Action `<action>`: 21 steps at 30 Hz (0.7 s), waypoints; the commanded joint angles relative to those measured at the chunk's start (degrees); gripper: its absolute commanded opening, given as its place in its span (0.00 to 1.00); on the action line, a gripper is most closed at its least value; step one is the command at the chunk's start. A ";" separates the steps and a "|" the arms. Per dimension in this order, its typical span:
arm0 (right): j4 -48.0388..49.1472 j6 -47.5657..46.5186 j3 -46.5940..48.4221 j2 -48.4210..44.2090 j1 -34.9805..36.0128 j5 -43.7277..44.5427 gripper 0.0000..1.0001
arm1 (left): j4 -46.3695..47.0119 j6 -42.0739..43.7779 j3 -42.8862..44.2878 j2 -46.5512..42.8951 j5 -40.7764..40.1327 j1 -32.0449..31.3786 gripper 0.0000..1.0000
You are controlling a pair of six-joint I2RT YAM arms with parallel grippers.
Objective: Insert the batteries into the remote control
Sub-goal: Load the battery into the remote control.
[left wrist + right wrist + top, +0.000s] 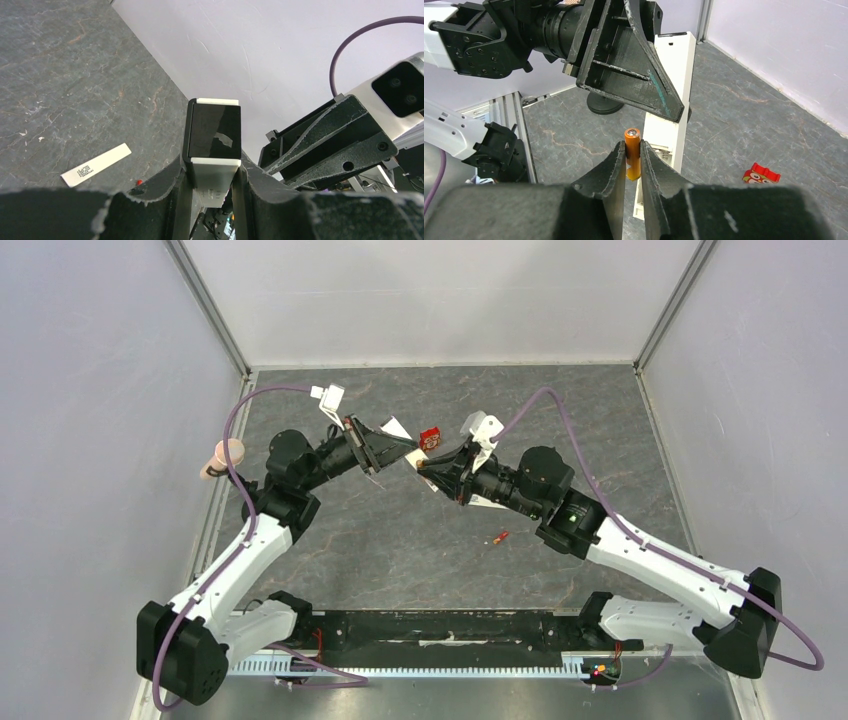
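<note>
My right gripper (632, 148) is pinching one battery (632, 136) between its two fingertips. The jaws are narrowed onto the slim orange cylinder, and its yellowish end is sticking out past the pads. The battery is sitting just beside the white face of the remote control (672, 90); whether the two are touching I cannot tell.

My left gripper (213, 169) is clenching that remote control across its width. In the left wrist view the glossy dark end of the bar is rising clear of the fingers.

Seen from above, my two grippers are meeting over the far middle of the table (400, 540), tips pointing at each other with the remote between them. Just behind them the small red box (430, 437) is lying on the table.

The second battery (500, 537) is lying loose on the dark marbled surface, well apart from both grippers, nearer my bases and beside my right arm. A thin white cover strip (96, 165) with small print at one end is lying flat on the table. In the left wrist view it is lying to the left of the held remote.
</note>
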 commanded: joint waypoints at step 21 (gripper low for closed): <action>0.81 -4.49 -1.50 1.25 1.43 8.42 0.18 | 0.12 -4.00 2.83 0.84 -0.15 0.30 0.02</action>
